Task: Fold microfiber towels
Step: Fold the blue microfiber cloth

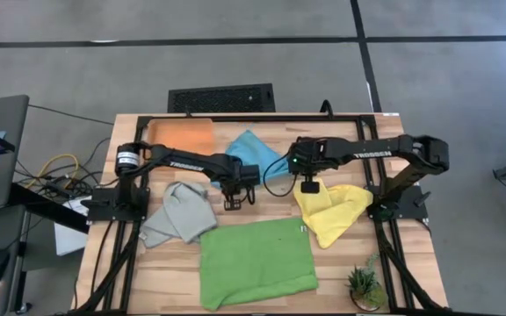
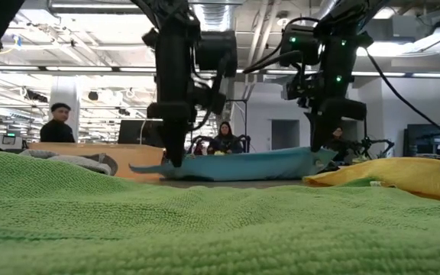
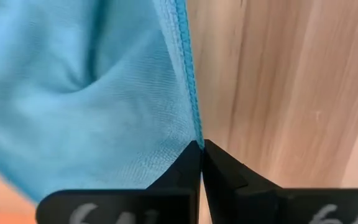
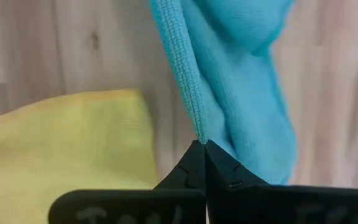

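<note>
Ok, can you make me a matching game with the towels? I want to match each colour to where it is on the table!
Towels:
1. turquoise blue towel
2. lime green towel
3. orange towel
4. light grey towel

Places:
A. lying flat at the front, the nearest in the low view
B. folded at the back of the table, on the left arm's side
C. crumpled beside the left arm's base
D. pinched at its edge by both the left gripper and the right gripper

Pairs: 1-D, 2-A, 3-B, 4-C
</note>
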Controlling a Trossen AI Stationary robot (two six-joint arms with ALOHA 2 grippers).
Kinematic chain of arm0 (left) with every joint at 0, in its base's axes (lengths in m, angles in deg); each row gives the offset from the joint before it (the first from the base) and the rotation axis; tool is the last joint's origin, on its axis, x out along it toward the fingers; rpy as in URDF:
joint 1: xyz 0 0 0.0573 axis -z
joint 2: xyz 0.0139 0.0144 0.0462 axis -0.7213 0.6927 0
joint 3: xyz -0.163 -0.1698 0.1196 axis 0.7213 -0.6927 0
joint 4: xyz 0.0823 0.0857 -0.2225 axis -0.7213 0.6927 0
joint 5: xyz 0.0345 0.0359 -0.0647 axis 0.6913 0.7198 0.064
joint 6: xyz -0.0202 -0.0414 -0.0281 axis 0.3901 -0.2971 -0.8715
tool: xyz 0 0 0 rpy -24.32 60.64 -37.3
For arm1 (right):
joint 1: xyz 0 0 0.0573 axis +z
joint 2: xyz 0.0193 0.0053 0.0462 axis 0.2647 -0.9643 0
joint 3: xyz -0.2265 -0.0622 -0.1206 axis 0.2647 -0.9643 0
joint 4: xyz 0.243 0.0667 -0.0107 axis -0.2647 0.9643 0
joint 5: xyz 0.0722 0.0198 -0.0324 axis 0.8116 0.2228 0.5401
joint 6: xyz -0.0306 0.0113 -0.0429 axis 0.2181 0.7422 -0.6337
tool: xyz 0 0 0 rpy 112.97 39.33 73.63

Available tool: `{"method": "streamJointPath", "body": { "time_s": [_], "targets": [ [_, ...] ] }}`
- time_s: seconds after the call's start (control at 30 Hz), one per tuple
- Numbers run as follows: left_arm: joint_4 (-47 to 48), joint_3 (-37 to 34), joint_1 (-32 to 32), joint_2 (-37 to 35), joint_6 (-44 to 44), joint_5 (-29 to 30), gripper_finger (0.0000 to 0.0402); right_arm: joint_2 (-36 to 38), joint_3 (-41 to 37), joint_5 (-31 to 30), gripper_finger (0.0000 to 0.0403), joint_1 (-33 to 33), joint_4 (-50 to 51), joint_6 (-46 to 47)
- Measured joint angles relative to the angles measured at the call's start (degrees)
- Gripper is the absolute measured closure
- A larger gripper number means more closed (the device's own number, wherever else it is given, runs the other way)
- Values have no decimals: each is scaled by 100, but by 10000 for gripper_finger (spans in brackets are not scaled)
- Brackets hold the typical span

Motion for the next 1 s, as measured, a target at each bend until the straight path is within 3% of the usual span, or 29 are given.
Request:
{"method": "streamJointPath", "body": {
  "time_s": [0.3, 0.6, 0.83, 1.0],
  "targets": [
    [17, -4, 135, -763, -454, 1155, 401, 760, 0, -932, 394, 154, -8, 334],
    [49, -2, -239, -1234, -473, 2431, 401, 1199, 0, -1650, 394, -199, -500, 319],
    [-367, 0, -852, -1286, 235, 2815, 401, 1151, 0, -1786, 394, -653, -993, -56],
    [-1245, -4, -1309, -1323, 1061, 2795, 401, 1250, 0, -1867, 394, -1031, -1443, -308]
  ]
}}
